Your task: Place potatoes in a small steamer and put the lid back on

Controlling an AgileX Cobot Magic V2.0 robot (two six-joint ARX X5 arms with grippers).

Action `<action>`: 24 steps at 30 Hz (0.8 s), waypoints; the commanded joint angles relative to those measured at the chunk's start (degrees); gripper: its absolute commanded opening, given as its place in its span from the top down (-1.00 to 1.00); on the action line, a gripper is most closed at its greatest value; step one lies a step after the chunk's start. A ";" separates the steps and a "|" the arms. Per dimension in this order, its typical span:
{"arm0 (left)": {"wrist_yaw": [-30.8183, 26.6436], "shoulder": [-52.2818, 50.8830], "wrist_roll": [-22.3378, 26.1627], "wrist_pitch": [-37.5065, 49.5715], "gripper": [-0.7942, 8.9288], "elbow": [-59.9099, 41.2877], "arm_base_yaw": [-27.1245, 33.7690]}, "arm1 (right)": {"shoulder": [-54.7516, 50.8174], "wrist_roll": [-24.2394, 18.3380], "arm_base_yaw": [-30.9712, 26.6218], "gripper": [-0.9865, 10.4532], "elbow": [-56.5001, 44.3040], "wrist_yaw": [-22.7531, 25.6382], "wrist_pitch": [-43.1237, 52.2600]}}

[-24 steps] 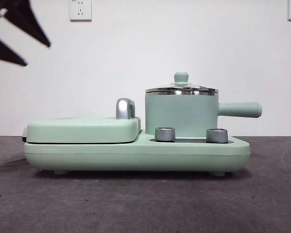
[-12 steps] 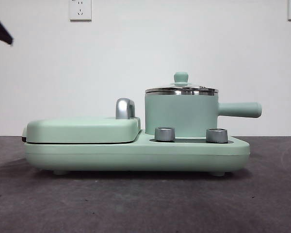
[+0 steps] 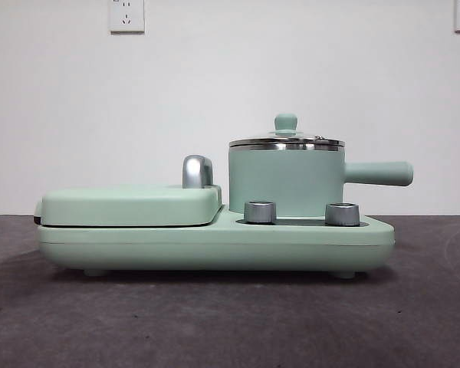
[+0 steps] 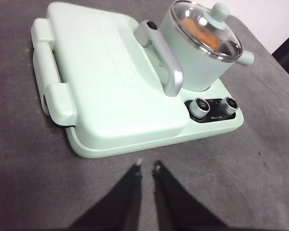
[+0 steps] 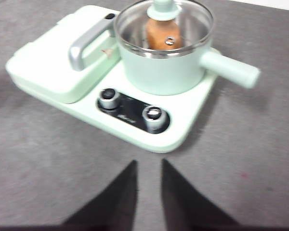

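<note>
Mint-green griddle cover (image 3: 130, 205) with chrome handle (image 3: 197, 171), two steel knobs (image 3: 261, 211), grey table (image 3: 230, 322).

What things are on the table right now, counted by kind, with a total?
Potato: 1, inside the steamer pot, seen through the lid
Steamer pot: 1
Glass lid: 1, on the pot
Cooker base: 1
Griddle cover: 1
Control knobs: 2
Total: 7

I count one pot (image 3: 286, 181), one glass lid (image 4: 205, 30), one potato (image 5: 163, 32), two knobs (image 3: 261, 211), one griddle cover (image 3: 130, 205), two wall sockets (image 3: 126, 15).
</note>
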 commanded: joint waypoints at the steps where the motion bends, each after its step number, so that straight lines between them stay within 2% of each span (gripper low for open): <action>1: 0.35 -0.20 0.61 -0.68 0.82 0.26 0.00 | 0.00 0.46 0.39 0.80 0.28 -1.40 0.39; 11: 0.35 -0.46 0.66 0.24 0.82 0.26 0.00 | -0.04 0.46 0.39 0.80 0.28 -1.29 1.66; 14: -3.41 -2.47 6.43 0.70 0.82 -0.15 0.04 | -0.04 0.46 0.39 0.80 0.28 -1.22 1.64; 17: -6.58 -7.39 8.50 5.66 0.82 -5.88 0.11 | -0.02 0.46 0.39 0.80 0.28 -1.22 1.70; 21: -8.09 -17.09 11.54 20.33 0.82 -20.63 0.90 | -0.04 0.46 0.39 0.80 0.28 -1.20 1.73; 24: -16.39 -22.49 11.02 23.04 0.82 -27.36 1.27 | -0.04 0.46 0.39 0.80 0.28 -1.20 1.73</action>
